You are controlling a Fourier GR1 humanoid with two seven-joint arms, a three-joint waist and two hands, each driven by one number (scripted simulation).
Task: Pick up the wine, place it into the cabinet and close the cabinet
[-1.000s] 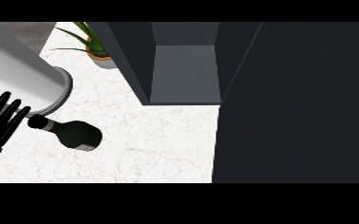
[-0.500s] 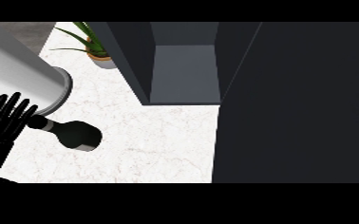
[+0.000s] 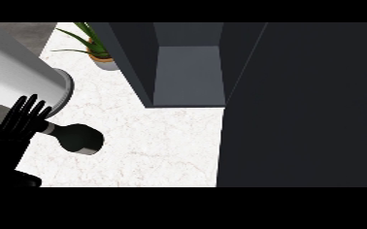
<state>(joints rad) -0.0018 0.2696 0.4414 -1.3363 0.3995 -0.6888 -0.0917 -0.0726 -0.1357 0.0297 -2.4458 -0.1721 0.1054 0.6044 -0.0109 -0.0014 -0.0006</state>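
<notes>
— Where's your wine?
— The wine bottle point(image 3: 77, 138) lies dark on the white surface point(image 3: 158, 150), low at the left, its neck pointing toward your left hand point(image 3: 22, 121).
— Is that hand gripping it?
— No; fingers straight, spread by the neck.
— And beyond?
— The cabinet point(image 3: 188, 68) stands open; a plant point(image 3: 93, 48) sits to its left.
</notes>
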